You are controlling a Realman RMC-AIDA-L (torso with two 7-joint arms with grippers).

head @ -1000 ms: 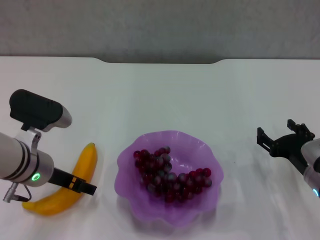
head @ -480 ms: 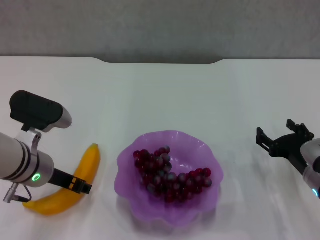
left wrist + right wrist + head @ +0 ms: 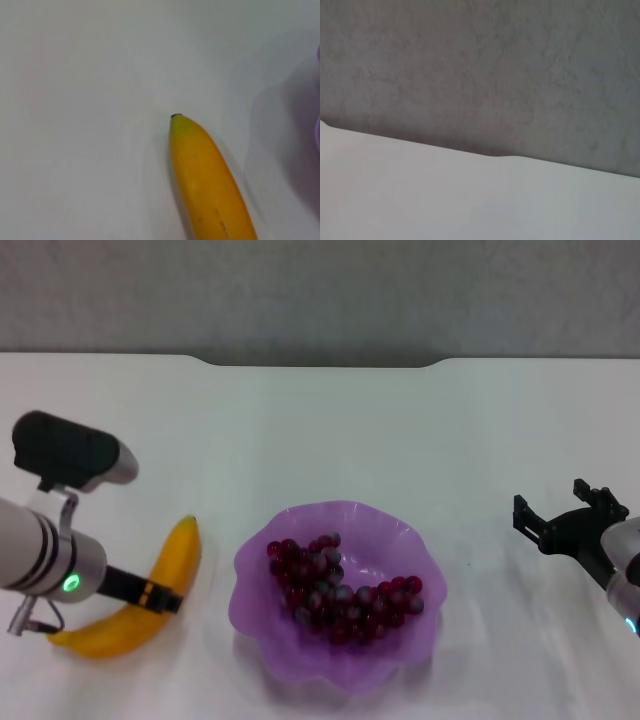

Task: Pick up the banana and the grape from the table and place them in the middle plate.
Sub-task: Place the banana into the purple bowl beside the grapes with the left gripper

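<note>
- Your left claw (image 3: 160, 597) sits at the lower left of the head view, right over the middle of the banana (image 3: 135, 608); whether its fingers are parted or already pinching, you cannot tell from here.
- The banana lies on the counter (image 3: 330, 430) with its long axis running from the lower-left corner up and rightward to its green tip, so the claw crosses it about midway along.
- Just right of it, at lower centre, the purple scalloped plate (image 3: 400, 530) already holds the grape bunch (image 3: 340, 590); judge the banana as the one piece left.
- The carry will go rightward, a short hop to the plate; the left arm is far nearer.
- At the right edge, your right claw (image 3: 562, 517) rests with its fingers spread, holding nothing.
- No label or writing is readable anywhere.
</note>
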